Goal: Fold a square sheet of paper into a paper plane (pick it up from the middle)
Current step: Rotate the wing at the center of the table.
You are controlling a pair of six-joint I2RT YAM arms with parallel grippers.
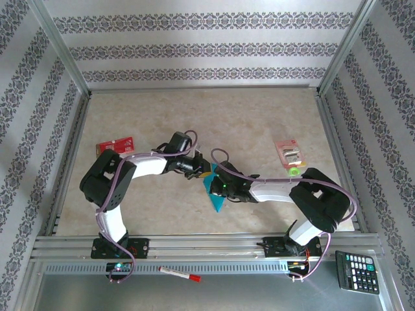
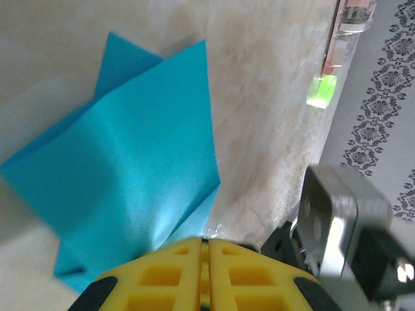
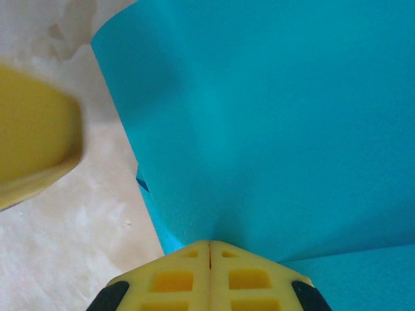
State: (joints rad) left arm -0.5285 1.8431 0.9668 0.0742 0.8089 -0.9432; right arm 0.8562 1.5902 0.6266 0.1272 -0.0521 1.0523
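Looking down from the top external camera: both arms reach inward and meet over the middle of the table [image 1: 272, 116]. The left gripper [image 1: 196, 170] and right gripper [image 1: 218, 184] sit close together at the far end of the teal paper sheet [image 1: 215, 197]. The sheet is near the table centre and narrows to a point toward the near edge. At this range the jaw gaps are too small to read, and the gripper bodies cover the contact points. Surroundings: a red-and-white card [image 1: 115, 144] well apart on the left and a clear packet [image 1: 290, 154] on the right with a green piece [image 1: 293, 172] at its near end. A calculator [image 1: 356, 271] and a red marker [image 1: 180, 274] lie in front of the arm bases.

Left wrist view: the yellow fingers [image 2: 162, 278] are pressed together, with a hairline seam between them. The teal paper sheet lies beyond the fingertips, not pinched. The sheet fans away in overlapping layers with soft creases. A grey block [image 2: 337, 220] at right is cut off and cannot be identified.

Right wrist view: the fingers [image 3: 253, 275] are likewise closed flat on each other, clamping the sheet. It spreads across most of the frame, and its far and right edges are cut off. A blurred yellow shape [image 3: 32, 149] at left is too far out of focus to name. Whether the sheet is clear of the table cannot be told.
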